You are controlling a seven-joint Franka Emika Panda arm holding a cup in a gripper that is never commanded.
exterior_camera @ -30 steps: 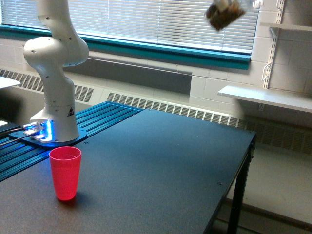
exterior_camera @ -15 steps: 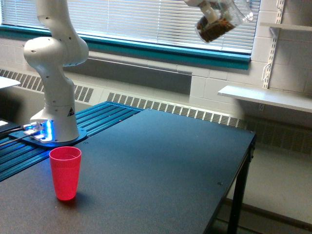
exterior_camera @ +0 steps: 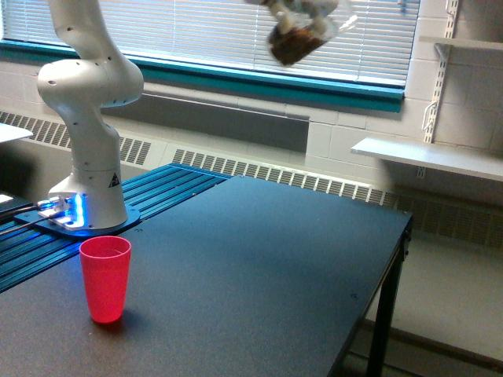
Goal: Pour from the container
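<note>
My claw (exterior_camera: 284, 6) is a blur at the frame's top edge, at 12 o'clock, gripping the clear container (exterior_camera: 302, 35), which hangs tilted with dark brown contents inside. Far below at 8 o'clock, a red cup (exterior_camera: 105, 279) stands upright on the tabletop (exterior_camera: 259, 267).
</note>
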